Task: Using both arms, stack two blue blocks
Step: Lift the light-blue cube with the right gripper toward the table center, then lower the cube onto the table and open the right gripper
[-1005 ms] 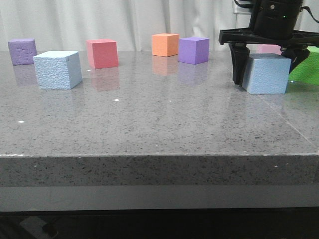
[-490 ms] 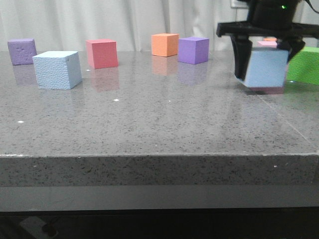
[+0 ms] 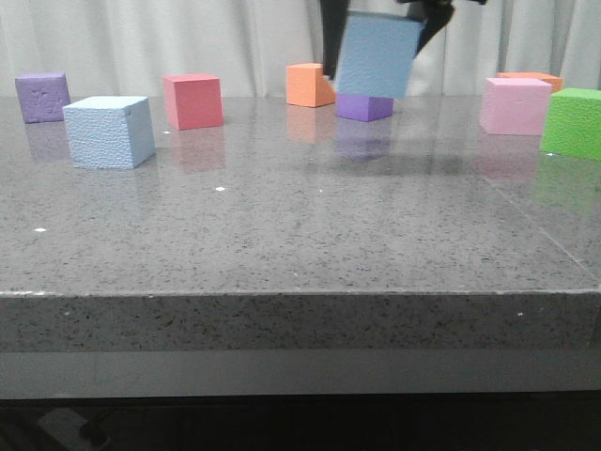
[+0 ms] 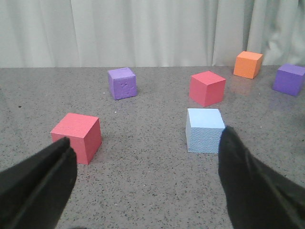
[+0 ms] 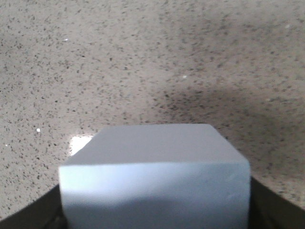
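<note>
Right gripper [image 3: 380, 14]: dark, at the top of the front view, clamped on one blue block [image 3: 377, 55], which hangs tilted in the air above the far middle of the desk [image 3: 300, 244], clear of the surface. In the right wrist view this carried blue block [image 5: 155, 179] fills the space between the fingers.

Left gripper [image 4: 145, 186]: jaws spread wide, holding nothing, above the desk surface.

Second blue block [image 3: 109, 132]: resting near the far left corner of the desk, pebbled faces; in the left wrist view it [image 4: 205, 130] lies ahead of the open fingers.

Other cubes along the far edge, from the left: purple cube [image 3: 42, 97], red cube [image 3: 193, 101], orange cube [image 3: 311, 85], second purple cube [image 3: 364, 107] partly behind the lifted block.

Far right corner: pink cube [image 3: 514, 105], green cube [image 3: 573, 122].
</note>
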